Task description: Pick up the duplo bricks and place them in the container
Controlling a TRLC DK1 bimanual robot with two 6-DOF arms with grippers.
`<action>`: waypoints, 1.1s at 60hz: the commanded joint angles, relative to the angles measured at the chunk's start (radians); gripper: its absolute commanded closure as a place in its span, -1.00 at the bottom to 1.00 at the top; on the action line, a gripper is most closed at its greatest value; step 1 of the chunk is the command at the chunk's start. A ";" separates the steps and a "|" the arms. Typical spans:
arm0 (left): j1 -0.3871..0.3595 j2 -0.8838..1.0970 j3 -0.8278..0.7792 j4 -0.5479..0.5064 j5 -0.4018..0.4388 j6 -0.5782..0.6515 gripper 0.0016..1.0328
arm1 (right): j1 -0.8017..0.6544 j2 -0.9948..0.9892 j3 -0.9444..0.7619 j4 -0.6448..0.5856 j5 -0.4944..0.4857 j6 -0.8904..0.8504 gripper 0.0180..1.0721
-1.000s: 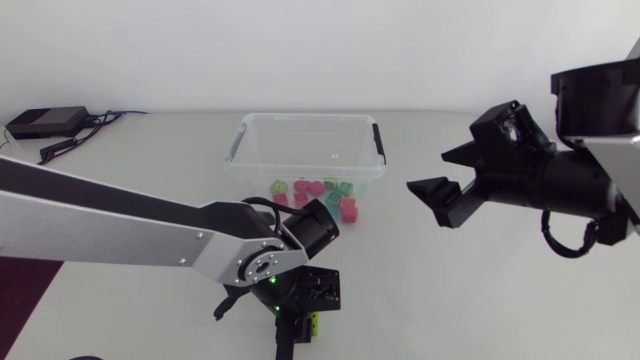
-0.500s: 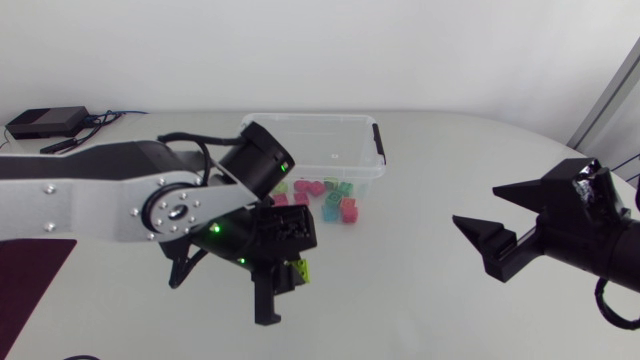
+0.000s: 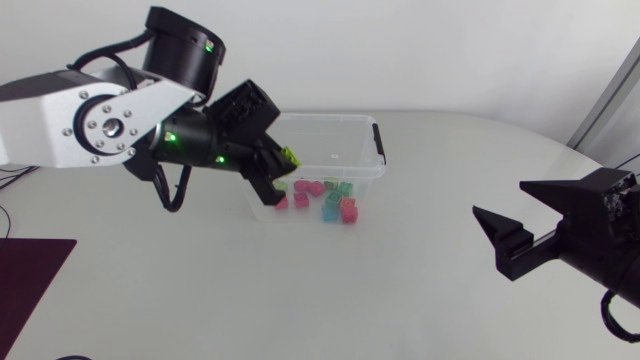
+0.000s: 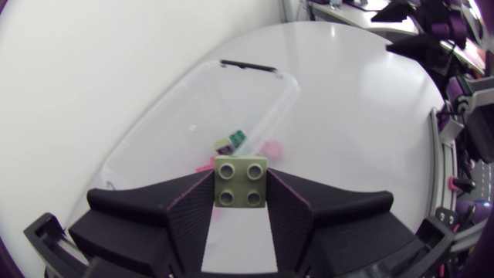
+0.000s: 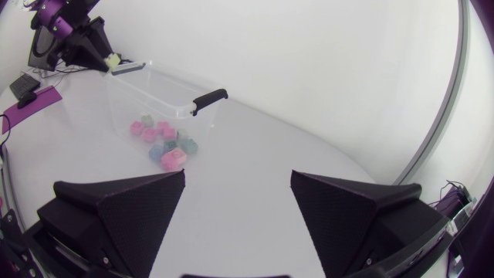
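Note:
My left gripper (image 3: 278,172) is shut on a lime green duplo brick (image 3: 289,155), held in the air over the front left corner of the clear plastic container (image 3: 340,150). In the left wrist view the brick (image 4: 241,181) sits studs-up between the two fingers, with the container (image 4: 170,131) below and ahead. Several pink, green and blue bricks (image 3: 322,197) lie inside the container. My right gripper (image 3: 515,238) is open and holds nothing, well off to the right of the bricks (image 5: 166,144).
A dark purple mat (image 3: 30,290) lies at the table's front left corner. The container has black handles on its short ends (image 3: 379,136). The table's right edge curves round behind my right gripper.
My left arm has lifted the green brick from the table's front and swung it up and back to the container. My right arm has drawn back to the right.

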 commanded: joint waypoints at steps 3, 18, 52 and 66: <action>0.040 0.048 0.049 0.084 -0.036 -0.063 0.37 | -0.005 -0.011 -0.031 0.027 0.024 0.030 -0.88; 0.101 0.224 0.072 0.311 -0.130 -0.112 0.17 | 0.023 -0.052 -0.076 0.080 0.093 0.024 -0.88; 0.164 0.103 -0.065 0.496 -0.308 -0.175 -0.91 | 0.021 -0.236 -0.152 0.084 0.185 0.009 -0.90; 0.210 -0.130 -0.200 0.499 -0.349 -0.181 -0.91 | 0.013 -0.319 -0.179 0.081 0.208 -0.003 -0.90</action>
